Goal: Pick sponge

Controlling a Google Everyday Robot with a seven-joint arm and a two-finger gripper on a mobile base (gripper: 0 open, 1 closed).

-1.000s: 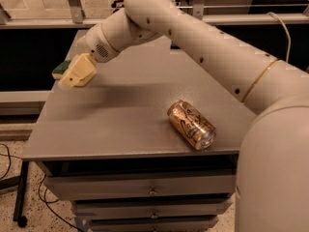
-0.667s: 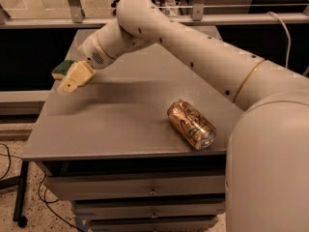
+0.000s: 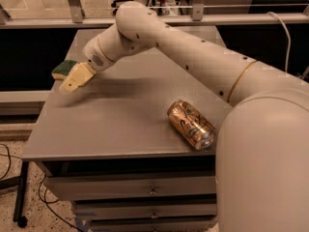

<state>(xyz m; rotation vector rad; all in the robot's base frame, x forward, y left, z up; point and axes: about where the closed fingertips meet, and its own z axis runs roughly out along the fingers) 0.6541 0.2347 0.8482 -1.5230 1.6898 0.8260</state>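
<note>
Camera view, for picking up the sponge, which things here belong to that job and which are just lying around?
Part of the job:
- sponge, at the left edge of the table
- end effector, close beside the sponge on its near side

Just lying about:
- gold can, on its side near the table's front right, well away from the sponge

Grey table (image 3: 120, 129) w/ gold can (image 3: 191, 124) on its side, sponge (image 3: 63, 69) at left edge, tool (image 3: 70, 85) beside it.
</note>
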